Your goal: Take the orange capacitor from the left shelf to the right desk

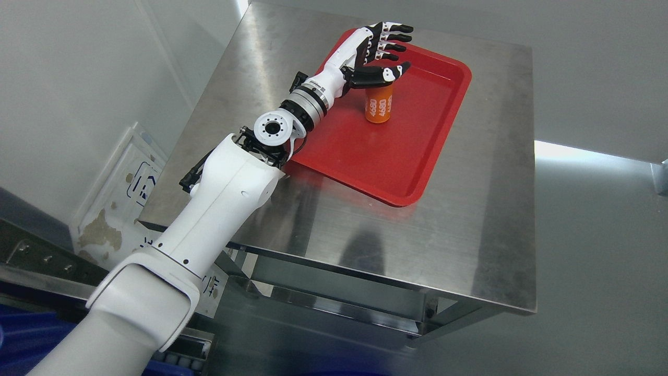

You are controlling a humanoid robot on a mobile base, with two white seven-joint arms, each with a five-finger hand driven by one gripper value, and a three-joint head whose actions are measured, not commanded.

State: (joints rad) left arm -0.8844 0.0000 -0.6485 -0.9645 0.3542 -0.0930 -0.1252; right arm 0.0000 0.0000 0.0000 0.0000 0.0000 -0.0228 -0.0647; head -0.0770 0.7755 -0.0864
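An orange cylindrical capacitor (379, 104) with white print stands upright in a red tray (417, 156) on the steel desk (469, 235). My left hand (383, 49) hovers just above and behind the capacitor, with its fingers spread and its thumb over the capacitor's top. The hand is open and holds nothing. The white left arm reaches in from the lower left across the tray's near-left corner. No right arm shows.
A steel rail and frame (42, 261) runs along the lower left, with a blue bin (26, 334) below it. A white panel (125, 193) leans against the wall left of the desk. Grey floor lies to the right.
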